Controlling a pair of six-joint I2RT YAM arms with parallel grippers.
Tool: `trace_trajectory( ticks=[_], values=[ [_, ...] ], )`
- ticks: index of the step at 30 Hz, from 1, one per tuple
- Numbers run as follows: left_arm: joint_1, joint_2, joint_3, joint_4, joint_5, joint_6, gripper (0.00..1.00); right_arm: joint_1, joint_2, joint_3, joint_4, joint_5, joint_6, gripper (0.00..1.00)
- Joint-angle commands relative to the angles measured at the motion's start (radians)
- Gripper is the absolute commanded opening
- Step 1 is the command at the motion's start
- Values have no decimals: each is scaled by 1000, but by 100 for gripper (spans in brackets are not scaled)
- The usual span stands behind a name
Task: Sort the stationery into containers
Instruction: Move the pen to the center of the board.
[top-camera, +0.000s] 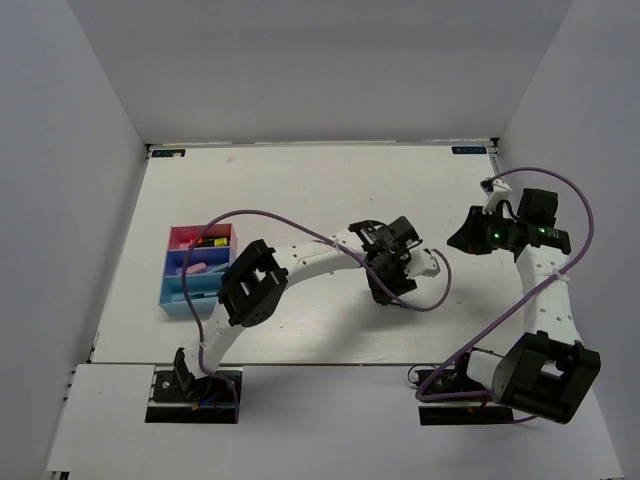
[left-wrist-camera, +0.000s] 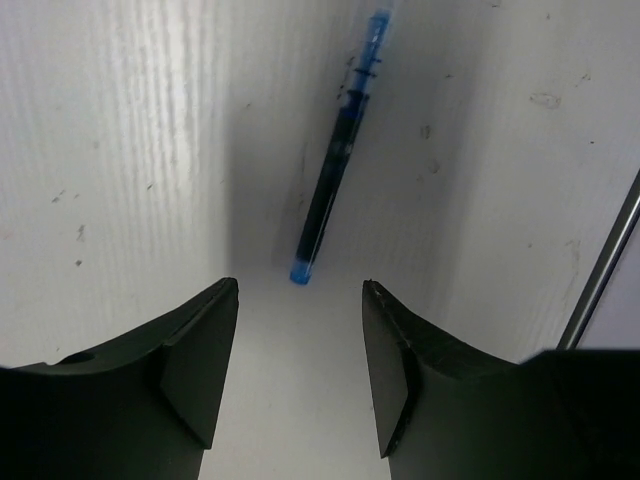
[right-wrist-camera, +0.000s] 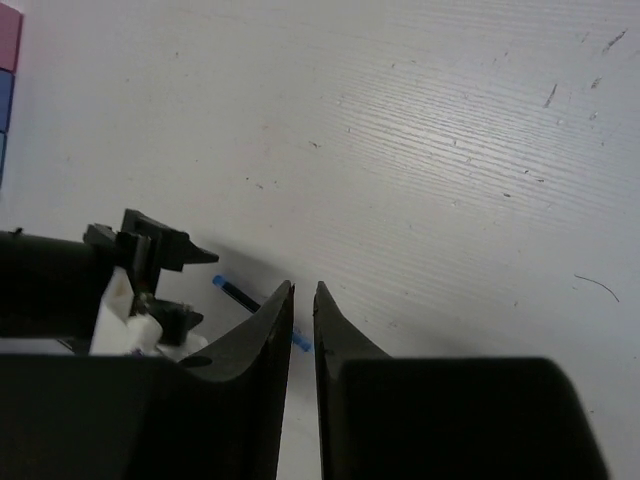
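Black plastic, left gripper (left-wrist-camera: 300, 292): fingers (left-wrist-camera: 195, 350) spread wide, nothing between them; hanging low over the table (left-wrist-camera: 120, 150), gap aimed along the pen's line, judged so that closing would pinch across the barrel
Blue pen (left-wrist-camera: 335, 160): flat on the table, dark barrel with blue ends, running away from the fingers and leaning slightly right; near tip just ahead of the gap, roughly centred, touching neither finger
Step in hand (judgement): lining up for the pick; pen not yet grasped
Next move (judgement): forward and down, to meet the barrel nearer its middle; a pinch at the tip alone likely to let it swing or roll
Right gripper (right-wrist-camera: 302, 298): all but closed, only a thin slit, empty; held off to the right, well apart from the pen in the overhead view, presumably to leave the left arm (top-camera: 300, 262) room; pen partly hidden behind a fingertip in its own wrist view
Blue box (top-camera: 172, 268): left side of the table, well apart from the pen; pale pink item inside; a lighter blue compartment adjoining on the near side
Pink box (top-camera: 178, 238): adjoining the blue box on the far side; dark item with a yellowish end inside
Progress (judgement): boxes already holding items, so well into the sort; which box the pen belongs in, cannot tell
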Motion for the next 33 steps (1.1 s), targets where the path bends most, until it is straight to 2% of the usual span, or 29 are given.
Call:
trace_trajectory(
  ticks=[1, 6, 12, 20, 22, 25, 27, 29, 32, 33],
  values=[
    [-44, 17, 32, 36, -24, 47, 63, -38, -3, -15, 22, -106, 20, 17],
    [-70, 28, 20, 62, 1, 48, 63, -81, 0, -16, 11, -152, 14, 16],
    [-107, 59, 1, 120, -126, 84, 60, -104, 8, -20, 3, -209, 8, 16],
    [-99, 120, 40, 125, -157, 102, 60, -135, -9, -36, 5, -261, 1, 16],
    [-99, 126, 26, 117, -146, 102, 57, -138, -9, -38, 3, -269, -6, 16],
    [-98, 135, 17, 97, -133, 87, 43, -149, -9, -39, -1, -290, -9, 16],
    [-98, 135, 10, 85, -122, 87, 28, -158, -9, -43, -5, -304, -7, 16],
    [-99, 123, -15, 64, -102, 81, 20, -161, -10, -43, -3, -318, -7, 16],
    [-99, 103, -46, 30, -68, 79, 17, -169, -11, -43, -8, -331, -7, 16],
    [-99, 93, -51, 9, -55, 77, 11, -170, -12, -43, -6, -338, -9, 16]
  ],
)
